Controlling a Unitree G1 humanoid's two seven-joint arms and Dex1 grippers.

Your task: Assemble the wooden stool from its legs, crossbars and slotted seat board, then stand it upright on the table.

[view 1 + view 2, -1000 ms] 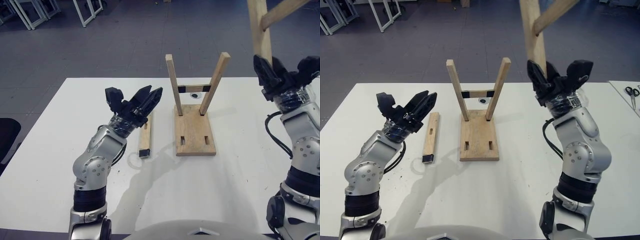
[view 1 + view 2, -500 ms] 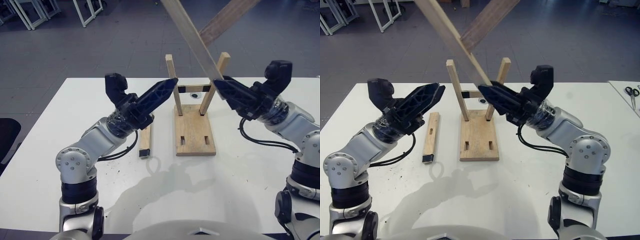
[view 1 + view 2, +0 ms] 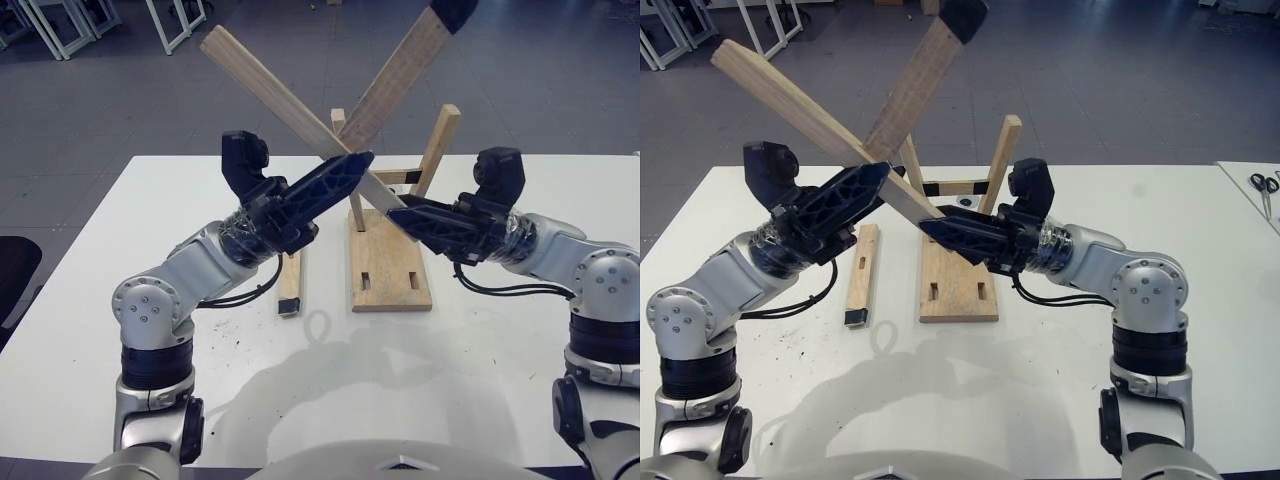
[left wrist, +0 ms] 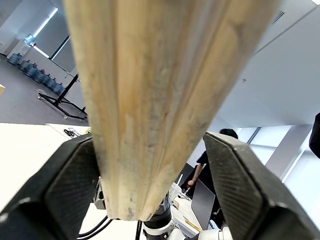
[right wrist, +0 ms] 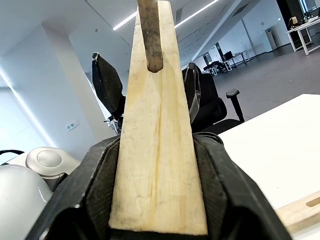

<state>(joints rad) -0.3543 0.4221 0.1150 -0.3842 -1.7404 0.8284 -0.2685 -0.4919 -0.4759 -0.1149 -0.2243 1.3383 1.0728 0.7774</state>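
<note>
Legs of pale wood [image 3: 270, 90], joined and crossing, hung tilted over the white table [image 3: 500, 380] near the slotted wooden seat board [image 3: 392, 285]. The right gripper [image 3: 398, 212] pinched one leg. The left gripper [image 3: 358, 162] met them, its grip impossible to judge.

White table [image 3: 80, 300], grey floor [image 3: 150, 100] beyond — white metal frames [image 3: 62, 40] at back, ceiling strip lights [image 5: 198, 12] overhead
</note>
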